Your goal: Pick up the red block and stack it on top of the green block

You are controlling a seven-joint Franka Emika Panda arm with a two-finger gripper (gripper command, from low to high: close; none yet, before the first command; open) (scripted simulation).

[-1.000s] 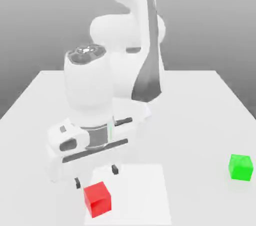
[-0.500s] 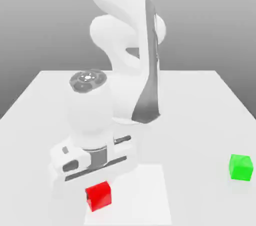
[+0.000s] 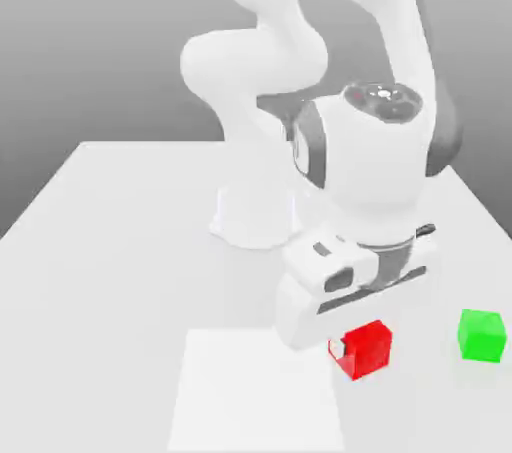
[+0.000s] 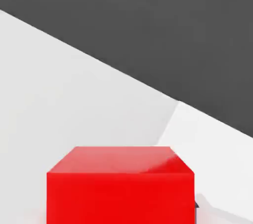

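Red block (image 3: 364, 348) is now under the hand, tucked right below the gripper (image 3: 352, 349), well over toward the exterior view's right. A second ago it sat on the worktop (image 3: 120, 241) near the front at the exterior view's left, with the hand coming down on it; half a second ago the hand was right on top of it. So it's been grabbed and carried across.

Fingers are pinching the red block: it moved with the hand, and the hand view has the cube (image 4: 120, 184) locked close in frame, with a sliver of dark pad at its lower edge.

Can't tell for certain whether it's off the worktop or skimming just above it; looks lifted slightly.

Green block (image 3: 481, 335) hasn't moved, same spot near the exterior view's right edge. Red is now near it but apart, with a clear gap between them.

Read: pick is done, transfer is most of the way. Left to do: get height over the green cube, centre above it, lower, release. Risk is clipping green sideways if the carry stays this low.
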